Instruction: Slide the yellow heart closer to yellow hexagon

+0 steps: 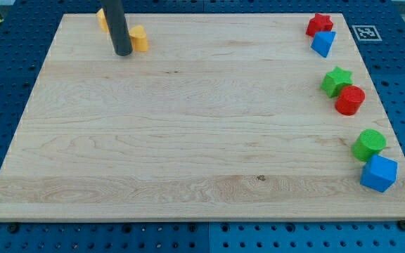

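Wooden bench [188, 126] fills view. My tip [124, 52] at top left, between two yellow blocks: one [139, 38] touching its right, shape unclear; other [101, 17] half hidden behind rod. No gripper on rod.

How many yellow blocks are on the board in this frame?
2. The yellow heart sits near the view's top left, just right of my tip. The yellow hexagon is left of the rod, partly hidden behind it. No others show.

dark tip [124, 53], two yellow blocks flanking it [140, 38] [101, 18], light wood-grain desk [188, 140], red/blue/green blocks far right [350, 100]
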Controlling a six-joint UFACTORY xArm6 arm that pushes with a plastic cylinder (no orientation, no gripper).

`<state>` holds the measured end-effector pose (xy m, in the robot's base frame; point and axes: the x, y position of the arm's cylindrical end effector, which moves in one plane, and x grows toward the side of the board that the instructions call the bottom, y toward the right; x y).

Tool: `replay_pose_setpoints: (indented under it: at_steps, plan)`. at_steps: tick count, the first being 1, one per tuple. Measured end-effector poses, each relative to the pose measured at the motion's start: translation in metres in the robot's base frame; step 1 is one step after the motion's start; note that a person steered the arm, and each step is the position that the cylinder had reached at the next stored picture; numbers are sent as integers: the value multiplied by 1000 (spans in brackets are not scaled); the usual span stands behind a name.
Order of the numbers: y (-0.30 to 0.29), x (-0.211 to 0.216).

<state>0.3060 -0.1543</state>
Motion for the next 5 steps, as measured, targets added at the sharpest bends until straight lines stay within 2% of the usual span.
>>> replay_pose_setpoints:
  at_steps: [2,5]
  plan:
    - [102,11]
    - [51,-10]
